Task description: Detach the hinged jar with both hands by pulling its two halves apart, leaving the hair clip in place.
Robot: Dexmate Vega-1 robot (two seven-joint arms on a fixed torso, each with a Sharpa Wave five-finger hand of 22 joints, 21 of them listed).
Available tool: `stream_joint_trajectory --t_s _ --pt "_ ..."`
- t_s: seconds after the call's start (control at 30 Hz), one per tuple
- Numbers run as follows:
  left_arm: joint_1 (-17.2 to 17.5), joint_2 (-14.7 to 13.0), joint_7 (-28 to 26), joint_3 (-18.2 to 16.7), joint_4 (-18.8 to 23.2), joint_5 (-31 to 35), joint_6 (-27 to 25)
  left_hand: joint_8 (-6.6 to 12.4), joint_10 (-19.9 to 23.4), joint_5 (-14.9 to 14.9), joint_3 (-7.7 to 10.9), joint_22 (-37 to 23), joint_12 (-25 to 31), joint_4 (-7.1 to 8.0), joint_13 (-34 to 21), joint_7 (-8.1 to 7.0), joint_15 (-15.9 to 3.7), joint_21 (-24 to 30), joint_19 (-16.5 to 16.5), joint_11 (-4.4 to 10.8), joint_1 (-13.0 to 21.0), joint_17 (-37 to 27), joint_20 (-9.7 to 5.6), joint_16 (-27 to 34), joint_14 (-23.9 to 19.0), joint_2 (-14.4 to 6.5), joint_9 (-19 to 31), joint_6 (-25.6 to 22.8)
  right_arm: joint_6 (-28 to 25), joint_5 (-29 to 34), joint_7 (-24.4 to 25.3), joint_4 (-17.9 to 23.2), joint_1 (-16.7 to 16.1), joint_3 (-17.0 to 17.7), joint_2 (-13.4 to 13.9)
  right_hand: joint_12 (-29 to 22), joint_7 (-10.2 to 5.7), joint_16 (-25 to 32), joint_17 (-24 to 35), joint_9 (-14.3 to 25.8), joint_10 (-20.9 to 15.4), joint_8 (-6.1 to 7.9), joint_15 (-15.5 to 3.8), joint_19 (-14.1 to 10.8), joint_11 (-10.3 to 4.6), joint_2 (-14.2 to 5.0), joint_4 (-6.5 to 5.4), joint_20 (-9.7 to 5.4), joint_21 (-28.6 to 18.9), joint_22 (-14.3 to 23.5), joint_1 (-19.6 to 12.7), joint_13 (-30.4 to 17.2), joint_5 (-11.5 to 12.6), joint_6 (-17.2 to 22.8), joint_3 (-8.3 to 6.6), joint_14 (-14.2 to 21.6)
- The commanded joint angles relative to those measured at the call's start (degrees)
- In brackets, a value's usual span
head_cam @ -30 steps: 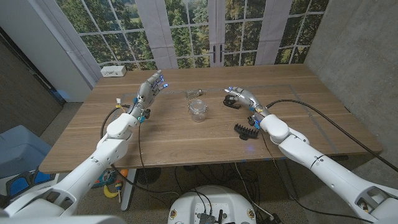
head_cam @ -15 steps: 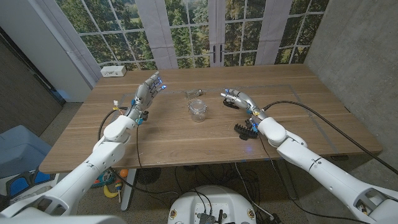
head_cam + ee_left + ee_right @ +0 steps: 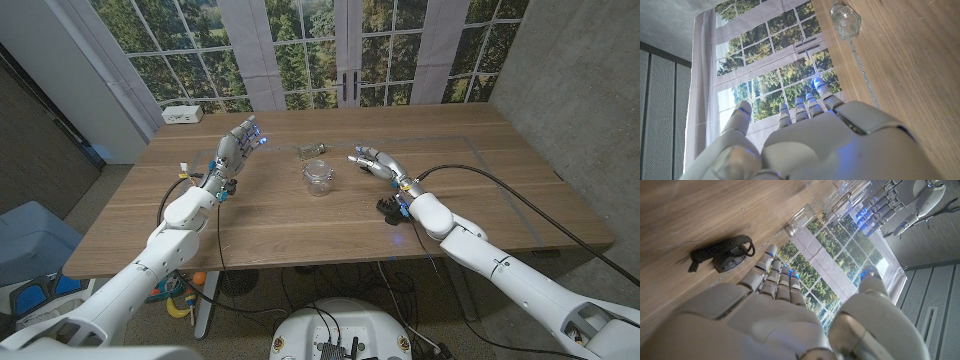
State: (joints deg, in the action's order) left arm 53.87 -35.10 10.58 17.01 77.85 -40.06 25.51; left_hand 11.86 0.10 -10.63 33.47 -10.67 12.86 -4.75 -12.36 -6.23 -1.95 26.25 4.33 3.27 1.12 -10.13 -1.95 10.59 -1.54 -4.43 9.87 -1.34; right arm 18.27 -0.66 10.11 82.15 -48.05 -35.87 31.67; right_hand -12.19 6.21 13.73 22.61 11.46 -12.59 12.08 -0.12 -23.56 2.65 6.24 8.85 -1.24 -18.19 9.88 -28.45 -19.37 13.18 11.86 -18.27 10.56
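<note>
we see the glass jar (image 3: 319, 176) standing near the middle of the wooden table (image 3: 270, 215), a small glass bottle lying just behind it. our left hand (image 3: 238, 146) is raised left of the jar, fingers spread, holding nothing. our right hand (image 3: 372, 160) is to the jar's right, fingers extended and empty. the black hair clip (image 3: 392, 209) lies near the right forearm.

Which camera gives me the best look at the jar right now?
The head view: the jar stands whole at mid-table between the left hand and right hand, neither touching it. The left wrist view does not show it. The right wrist view shows it blurred beyond the fingers.
</note>
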Motion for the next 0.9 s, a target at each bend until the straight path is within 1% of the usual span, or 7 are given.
stream_joint_trajectory --t_s 0.03,0.53,0.67,0.83,0.9 --pt "0.1 -0.1 0.5 -0.4 0.3 -0.7 -0.5 -0.29 0.5 -0.4 0.02 0.0 -0.3 0.35 0.1 0.30 -1.41 0.0 0.4 0.01 -0.7 0.0 0.01 0.3 -0.5 -1.4 0.0 0.2 2.1 3.5 1.2 -3.2 1.3 -1.8 -1.7 -0.1 -0.28 -0.1 0.0 0.1 -0.3 0.18 0.09 -0.6 -0.23 0.49 0.23 -0.04 0.1 0.1 -0.1 0.0 0.7 0.4 0.24 0.7" --pt "-0.4 0.1 1.8 -0.8 -0.4 -1.9 -0.9 -0.54 0.6 -0.5 -0.14 0.0 -0.4 0.64 0.5 0.42 -1.47 -0.2 0.5 0.08 -0.8 0.0 0.06 0.2 -0.5 -1.3 0.0 0.0 4.2 7.5 3.7 -6.6 2.9 -3.8 -3.7 0.0 -0.59 -0.3 -0.6 0.0 -0.6 0.20 -0.30 -0.8 -0.65 1.22 0.25 -0.17 0.5 0.1 -0.5 0.3 1.0 0.6 0.78 0.9" --pt "-0.5 -0.1 1.9 -0.9 -0.4 -1.9 -0.9 -0.59 0.6 -0.5 -0.18 0.0 -0.5 0.71 0.5 0.41 -1.51 -0.2 0.5 0.14 -0.8 0.0 0.05 0.2 -0.5 -1.3 0.0 0.0 4.4 8.6 4.6 -7.2 3.2 -4.2 -4.1 0.0 -0.61 -0.4 -0.8 0.0 -0.7 0.18 -0.43 -0.9 -0.73 1.43 0.28 -0.22 0.5 0.1 -0.6 0.3 1.1 0.6 0.93 1.0" --pt "-0.4 -0.1 1.9 -0.9 -0.4 -1.9 -0.9 -0.67 0.7 -0.6 -0.24 0.0 -0.5 0.83 0.7 0.54 -1.52 -0.2 0.6 0.06 -0.8 0.0 0.08 0.2 -0.6 -1.2 0.0 -0.1 3.5 10.3 6.0 -6.9 3.1 -4.6 -4.3 0.0 -0.75 -0.5 -1.0 0.0 -0.6 0.14 -0.72 -1.0 -1.00 1.80 0.35 -0.40 0.7 0.1 -0.9 0.5 1.3 0.5 1.16 1.1" --pt "-0.3 -0.2 1.9 -1.0 -0.2 -1.9 -0.9 -0.70 0.7 -0.6 -0.27 0.0 -0.6 0.88 0.7 0.56 -1.53 -0.3 0.5 0.05 -0.8 0.0 0.07 0.2 -0.6 -1.2 0.0 -0.1 2.5 11.6 7.1 -6.3 2.9 -4.8 -4.3 0.2 -1.42 -0.7 -1.3 0.1 -0.4 0.09 -1.41 -0.9 -1.61 2.76 0.66 -1.15 1.0 0.1 -1.6 0.6 1.5 0.3 1.64 0.9"
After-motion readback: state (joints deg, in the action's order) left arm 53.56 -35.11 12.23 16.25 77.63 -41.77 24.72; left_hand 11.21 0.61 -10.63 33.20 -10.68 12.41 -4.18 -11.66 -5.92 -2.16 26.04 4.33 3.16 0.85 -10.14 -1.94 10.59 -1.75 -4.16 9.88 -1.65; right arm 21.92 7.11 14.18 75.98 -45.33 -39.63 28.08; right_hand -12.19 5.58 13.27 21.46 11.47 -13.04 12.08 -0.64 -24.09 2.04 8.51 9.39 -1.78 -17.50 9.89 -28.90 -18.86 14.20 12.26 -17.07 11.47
